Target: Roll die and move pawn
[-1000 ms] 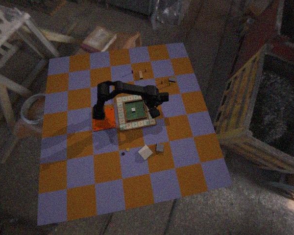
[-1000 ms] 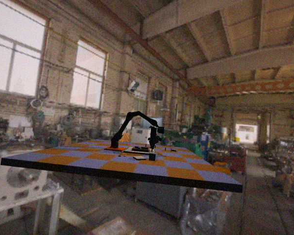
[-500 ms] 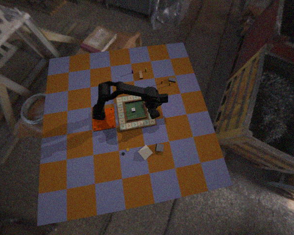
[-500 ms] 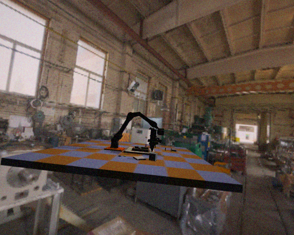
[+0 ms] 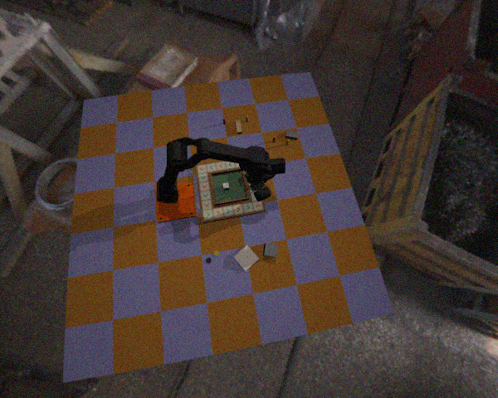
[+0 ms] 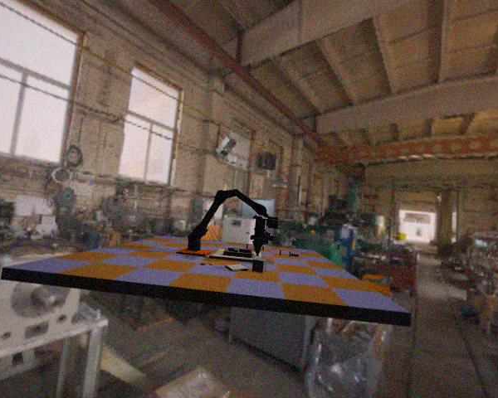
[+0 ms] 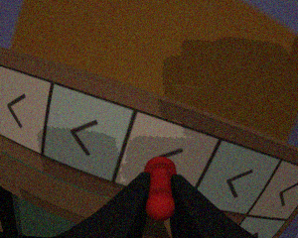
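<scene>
Base plate [image 5: 176,208], orange, sits at the left of your top view, with the arm [image 5: 210,149] rising from it and reaching rightward over the board [image 5: 231,208]. Next comes the board's ring of pale arrow squares, and inside it the green dice tray [image 5: 230,195] with the white die [image 5: 226,185] lying on its felt; you cannot read the pips at this size. Further right, the gripper [image 5: 261,191] hangs over the board's right-hand edge, pointing down. In your wrist view the two black fingers are pinched tight on the red pawn [image 7: 160,186], one on each flank, so the claw is gripping the pawn. The pawn stands over an arrow square, with more arrow squares running left and right of it, and whether its foot touches the square is hidden by the fingers. From the exterior view you see the gripper [image 6: 257,247] low over the board's right end.
</scene>
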Controlling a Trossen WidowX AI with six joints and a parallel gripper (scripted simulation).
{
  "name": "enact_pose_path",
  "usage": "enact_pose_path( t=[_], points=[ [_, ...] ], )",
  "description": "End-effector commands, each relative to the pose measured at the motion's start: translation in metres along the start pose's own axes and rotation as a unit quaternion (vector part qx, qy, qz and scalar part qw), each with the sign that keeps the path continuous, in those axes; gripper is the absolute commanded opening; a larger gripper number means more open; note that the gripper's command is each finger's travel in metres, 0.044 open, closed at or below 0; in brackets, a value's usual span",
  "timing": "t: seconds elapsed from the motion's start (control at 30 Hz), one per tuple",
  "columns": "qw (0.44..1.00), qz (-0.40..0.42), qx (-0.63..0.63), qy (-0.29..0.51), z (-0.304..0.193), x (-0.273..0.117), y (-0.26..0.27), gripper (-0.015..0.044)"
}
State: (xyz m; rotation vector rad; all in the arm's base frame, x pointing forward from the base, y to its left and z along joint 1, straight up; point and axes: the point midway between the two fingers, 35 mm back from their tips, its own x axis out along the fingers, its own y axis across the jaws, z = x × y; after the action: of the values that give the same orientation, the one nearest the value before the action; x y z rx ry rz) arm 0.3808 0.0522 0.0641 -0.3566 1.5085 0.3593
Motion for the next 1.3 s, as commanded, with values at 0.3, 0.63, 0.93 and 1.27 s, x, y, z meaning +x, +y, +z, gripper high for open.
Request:
enact_pose_path(
  t=[0.3, 0.63, 0.93, 1.27],
  points=[
    [1.0, -0.001, -0.003, -0.005, 0.009, -0.058, -0.003, 0.0],
    [1.0, -0.001, -0.003, -0.004, 0.006, -0.102, -0.001, 0.0],
    [1.0, -0.002, -0.003, -0.004, 0.003, -0.121, 0.0, 0.0],
    [1.0, 0.001, -0.003, -0.005, 0.025, -0.089, 0.053, 0.0]
  ],
)
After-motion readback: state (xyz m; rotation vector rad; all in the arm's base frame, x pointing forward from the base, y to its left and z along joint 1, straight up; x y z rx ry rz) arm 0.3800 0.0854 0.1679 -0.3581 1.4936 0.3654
